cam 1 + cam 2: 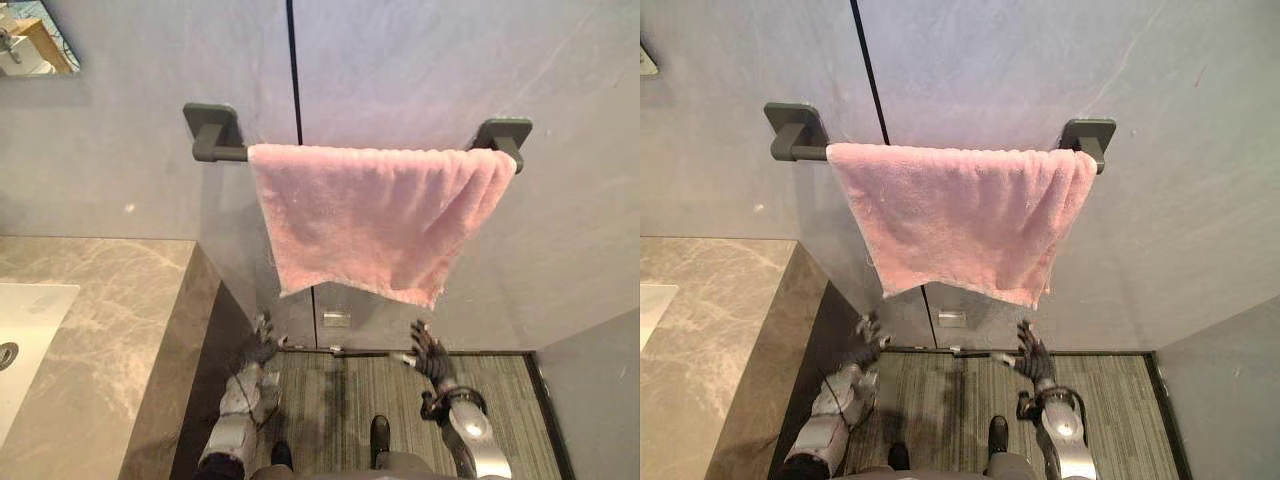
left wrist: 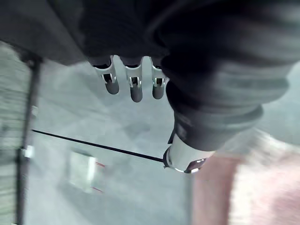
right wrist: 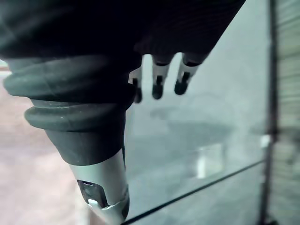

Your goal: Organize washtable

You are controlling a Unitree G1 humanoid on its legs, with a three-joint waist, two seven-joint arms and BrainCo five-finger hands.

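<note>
A pink towel hangs folded over a dark grey rail fixed to the grey wall, its lower edge slanting down to the right. Far below it, near the floor, my left hand hangs with relaxed fingers and nothing in it. My right hand hangs at the same height, fingers spread, also empty. The left wrist view has straight fingers before the wall, with a blur of the pink towel. The right wrist view has its fingers straight too.
A marble washtable counter with a white sink stands at the left, its dark side panel close to my left arm. A mirror corner is at the top left. Striped carpet covers the floor below.
</note>
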